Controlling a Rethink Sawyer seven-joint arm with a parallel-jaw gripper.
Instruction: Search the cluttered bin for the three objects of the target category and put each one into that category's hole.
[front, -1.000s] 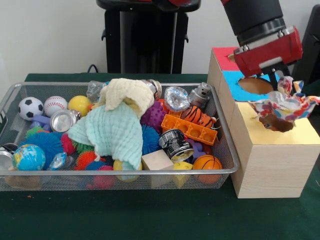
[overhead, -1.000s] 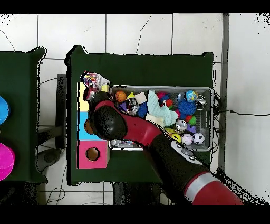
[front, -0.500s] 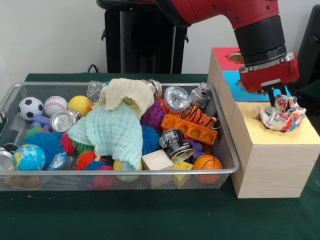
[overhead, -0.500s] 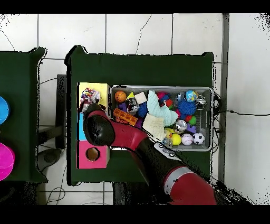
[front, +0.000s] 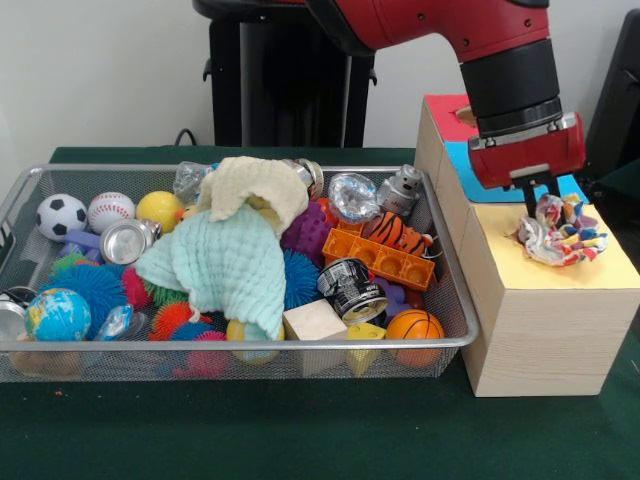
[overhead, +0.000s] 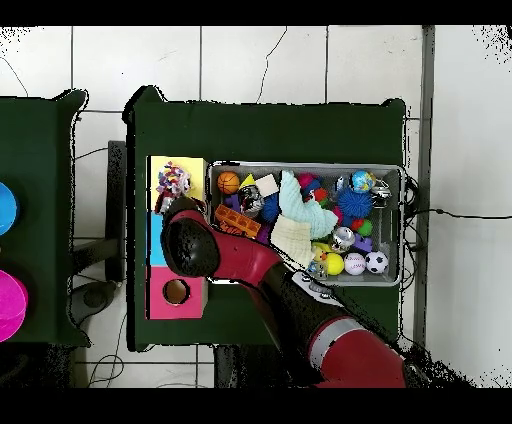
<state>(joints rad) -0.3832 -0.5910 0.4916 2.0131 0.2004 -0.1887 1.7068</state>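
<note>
The wire mesh bin (front: 250, 342) holds balls, cans and toys; no printed bundle shows among them. One printed fabric bundle (front: 558, 234) sits on the yellow face (front: 600, 268) of the wooden box and covers the hole, which is hidden under it. My gripper (front: 540, 196) hangs right over the bundle and touches its top. In the overhead view the bundle (overhead: 172, 180) lies on the yellow face (overhead: 194, 167), and my arm (overhead: 192, 246) hides the gripper.
A cream cloth (front: 255, 185) and a mint-green cloth (front: 225, 265) lie heaped in the middle of the bin. The box's blue face (front: 455, 160) and red face (front: 445, 105) lie behind the yellow one. An orange tray (front: 385, 258) and an orange ball (front: 413, 326) sit by the bin's right wall.
The gripper came down with the bundle from above the box onto the yellow face's hole, then went slightly lower. The bundle now rests bunched over the hole.
</note>
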